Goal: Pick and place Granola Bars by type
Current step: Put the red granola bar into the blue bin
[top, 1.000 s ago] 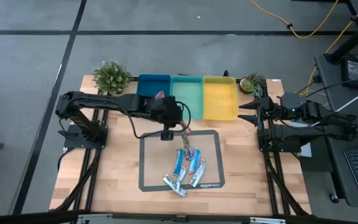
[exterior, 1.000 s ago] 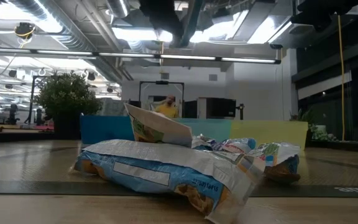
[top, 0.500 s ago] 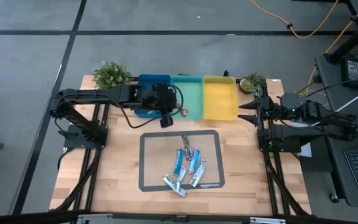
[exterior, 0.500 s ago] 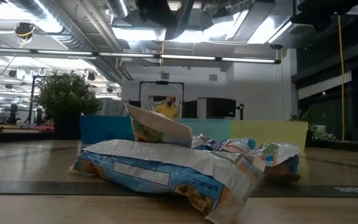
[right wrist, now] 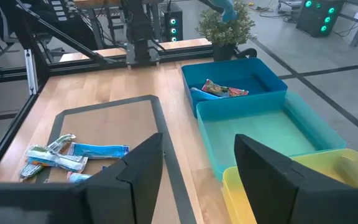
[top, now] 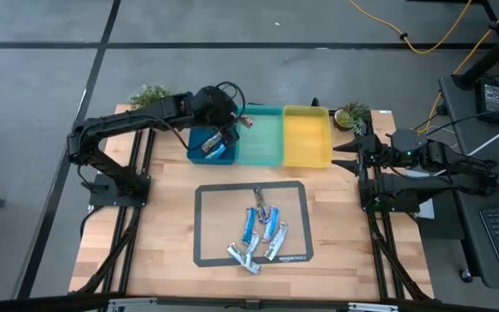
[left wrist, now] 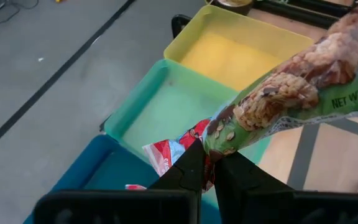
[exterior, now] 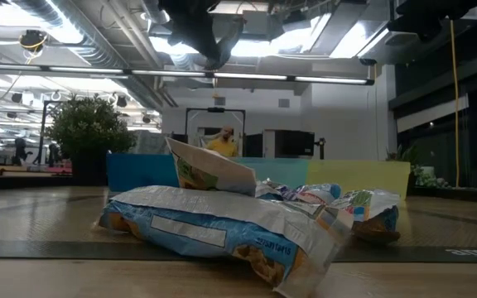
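Left claw pinches granola bar; its far end cut off.

In the left wrist view, the granola bar pinched in the left claw runs off the picture's edge, so its printed label is cut short. From above, that arm's wrist covers part of the blue bin, hiding some of its contents. In the low view, the nearest blue-and-white bar blocks the bars behind it; their count cannot be told.
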Controlling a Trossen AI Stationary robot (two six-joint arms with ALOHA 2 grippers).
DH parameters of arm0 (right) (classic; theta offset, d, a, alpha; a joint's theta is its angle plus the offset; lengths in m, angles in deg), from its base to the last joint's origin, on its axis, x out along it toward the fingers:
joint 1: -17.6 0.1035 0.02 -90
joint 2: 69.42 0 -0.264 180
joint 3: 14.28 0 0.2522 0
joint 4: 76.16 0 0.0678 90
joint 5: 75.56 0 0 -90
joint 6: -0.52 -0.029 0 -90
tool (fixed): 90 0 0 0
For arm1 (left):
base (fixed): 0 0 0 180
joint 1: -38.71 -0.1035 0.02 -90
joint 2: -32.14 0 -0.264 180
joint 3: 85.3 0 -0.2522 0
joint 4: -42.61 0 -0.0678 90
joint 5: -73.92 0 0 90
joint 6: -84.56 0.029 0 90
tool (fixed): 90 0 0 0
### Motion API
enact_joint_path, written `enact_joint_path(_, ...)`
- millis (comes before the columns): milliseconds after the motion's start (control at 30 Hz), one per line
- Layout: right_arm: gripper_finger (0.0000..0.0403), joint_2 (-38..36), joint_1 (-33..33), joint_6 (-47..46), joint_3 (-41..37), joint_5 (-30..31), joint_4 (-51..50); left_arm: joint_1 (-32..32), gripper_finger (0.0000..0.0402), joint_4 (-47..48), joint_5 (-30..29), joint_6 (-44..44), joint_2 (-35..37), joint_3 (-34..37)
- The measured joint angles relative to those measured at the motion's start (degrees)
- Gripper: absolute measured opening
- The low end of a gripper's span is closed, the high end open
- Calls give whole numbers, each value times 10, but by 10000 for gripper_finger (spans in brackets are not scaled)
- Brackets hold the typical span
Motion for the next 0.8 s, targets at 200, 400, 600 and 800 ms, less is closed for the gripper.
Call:
enact_joint_path(200, 200, 0, 0, -2, 0, 0, 0, -37, 15, 3, 0, 3, 0, 0)
enact_joint_path(400, 200, 0, 0, -1, 0, 0, 0, -106, 15, 38, 0, 37, 0, 0)
enact_joint_path(600, 200, 0, 0, -2, 0, 0, 0, -147, 15, 55, 0, 56, -1, 0)
enact_joint_path(800, 200, 0, 0, -3, 0, 0, 0, -182, 15, 61, 0, 69, -6, 0)
